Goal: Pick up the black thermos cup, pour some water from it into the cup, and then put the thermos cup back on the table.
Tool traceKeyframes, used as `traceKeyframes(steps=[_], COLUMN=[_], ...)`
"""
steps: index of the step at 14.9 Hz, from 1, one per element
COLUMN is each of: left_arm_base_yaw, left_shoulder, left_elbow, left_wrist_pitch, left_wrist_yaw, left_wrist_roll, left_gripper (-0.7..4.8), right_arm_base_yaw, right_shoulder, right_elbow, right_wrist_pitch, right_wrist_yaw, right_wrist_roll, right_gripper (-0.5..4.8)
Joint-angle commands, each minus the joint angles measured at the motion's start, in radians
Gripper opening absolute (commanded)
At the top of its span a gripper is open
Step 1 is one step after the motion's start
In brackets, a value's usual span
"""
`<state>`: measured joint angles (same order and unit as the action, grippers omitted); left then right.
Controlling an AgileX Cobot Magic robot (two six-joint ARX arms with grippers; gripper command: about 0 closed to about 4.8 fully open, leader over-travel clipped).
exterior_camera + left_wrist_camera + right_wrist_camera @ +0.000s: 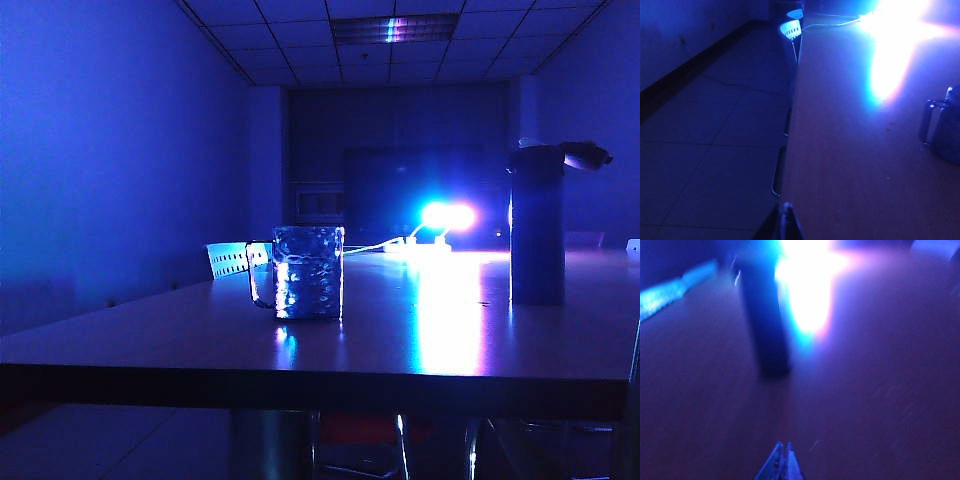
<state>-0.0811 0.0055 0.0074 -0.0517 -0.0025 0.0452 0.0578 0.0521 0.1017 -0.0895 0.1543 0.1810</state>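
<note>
Apparently the pour is done: the black thermos cup [537, 225] stands upright on the table [400, 330], well apart from the cup [308, 272]. The right gripper [782, 462] hangs clenched and empty short of it; the left gripper [784, 220], also pinched together, idles near the table's edge.

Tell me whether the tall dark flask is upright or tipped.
Upright: the tall black cylindrical thermos cup stands vertical on the glossy wooden table, base flat, with no gripper on it.

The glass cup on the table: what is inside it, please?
The cup stands upright on the table, left of the black thermos cup. Its dimpled walls glint blue in the dark room, so whether it holds water cannot be told. Both grippers, left and right, are shut and apart from it.
</note>
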Motion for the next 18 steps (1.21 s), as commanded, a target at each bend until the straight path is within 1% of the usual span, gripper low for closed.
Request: traceKeyframes(steps=[1,3,4,18], left_arm_base_yaw=[0.0,0.0,0.0,0.0], left_shoulder=[0.001,0.001,0.001,0.001], left_elbow=[-0.001,-0.001,-0.001,-0.001], left_wrist_pitch=[0.004,0.003,0.003,0.003], left_wrist_yaw=[0.002,0.003,0.002,0.003], left_wrist_roll=[0.0,0.0,0.0,0.0], left_gripper=[-0.05,-0.05,-0.05,-0.05], right_arm_base_yaw=[-0.026,-0.024,-0.024,-0.024], right_shoulder=[-0.049,-0.049,-0.049,-0.049], right_elbow=[-0.029,-0.095,-0.094,-0.094], right_wrist_pitch=[0.057,0.117,0.085,0.093], right_wrist_yaw=[0.004,0.001,-0.003,0.003], right_wrist_roll=[-0.142,-0.151,-0.152,-0.152], right_gripper=[-0.08,-0.08,-0.08,-0.08])
